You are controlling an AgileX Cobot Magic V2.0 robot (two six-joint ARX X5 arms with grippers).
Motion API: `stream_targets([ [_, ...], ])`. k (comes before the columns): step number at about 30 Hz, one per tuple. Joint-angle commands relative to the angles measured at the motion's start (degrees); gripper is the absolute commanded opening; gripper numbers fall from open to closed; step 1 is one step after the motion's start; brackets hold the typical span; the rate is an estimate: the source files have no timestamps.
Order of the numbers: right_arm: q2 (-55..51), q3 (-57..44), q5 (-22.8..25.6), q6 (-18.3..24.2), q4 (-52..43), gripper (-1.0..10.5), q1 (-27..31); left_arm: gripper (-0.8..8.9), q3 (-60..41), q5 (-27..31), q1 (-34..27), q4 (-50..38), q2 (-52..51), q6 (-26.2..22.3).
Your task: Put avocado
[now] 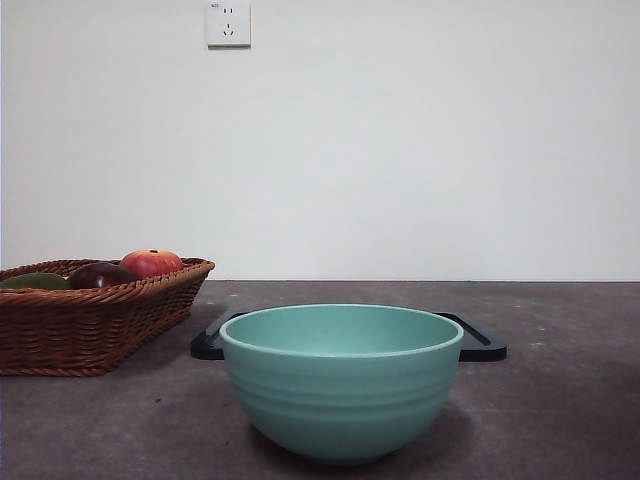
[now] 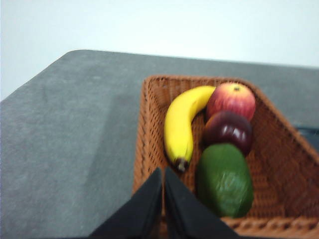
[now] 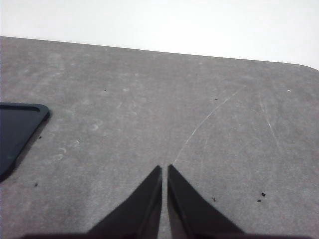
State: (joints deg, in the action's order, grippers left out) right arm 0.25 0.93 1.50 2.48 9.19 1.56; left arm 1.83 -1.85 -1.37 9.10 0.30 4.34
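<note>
The dark green avocado (image 2: 224, 180) lies in a brown wicker basket (image 2: 284, 154), next to a maroon round fruit (image 2: 229, 130), a red apple (image 2: 231, 99) and a banana (image 2: 180, 122). My left gripper (image 2: 163, 172) hangs above the basket's near rim, shut and holding nothing, just beside the avocado. In the front view only a green sliver of the avocado (image 1: 35, 281) shows over the basket (image 1: 90, 325) at the left. My right gripper (image 3: 164, 169) is shut over bare grey table, holding nothing. Neither arm shows in the front view.
A teal bowl (image 1: 341, 385) stands near the front at the centre. Behind it lies a black tray (image 1: 486, 342), whose corner (image 3: 17, 127) shows in the right wrist view. A white wall with a socket (image 1: 228, 23) closes the back.
</note>
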Motion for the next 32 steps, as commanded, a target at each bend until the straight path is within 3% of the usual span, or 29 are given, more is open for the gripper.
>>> stream_targets([
  [1, 0.0, -0.3, 0.0, -1.0, -0.6, 0.1, 0.1, 0.06, -1.2, -0.3, -0.1, -2.0, -0.1, 5.7],
  [12, 0.0, -0.1, -0.6, -5.7, -3.8, 0.1, 0.1, 0.06, -1.0, -0.6, 0.0, -2.6, -0.1, 6.9],
  [15, 0.0, 1.4, -0.8, -10.3, -4.1, 0.1, 0.0, 0.06, 0.2, -3.1, 0.0, -2.0, -0.1, 10.8],
  [19, 0.9, 5.8, -1.9, -14.6, -4.0, 0.1, -0.2, 0.06, 3.9, -3.9, 1.0, -1.3, 0.2, 11.8],
  [26, 9.1, 18.9, -8.4, -14.6, 4.3, 0.1, -1.8, 0.06, 13.3, -4.8, 1.5, 2.3, 6.1, 11.9],
  [32, 19.3, 30.6, -12.6, -14.5, 10.9, 0.1, -3.5, 0.06, 24.4, -11.0, 1.5, 6.3, 15.7, 11.5],
])
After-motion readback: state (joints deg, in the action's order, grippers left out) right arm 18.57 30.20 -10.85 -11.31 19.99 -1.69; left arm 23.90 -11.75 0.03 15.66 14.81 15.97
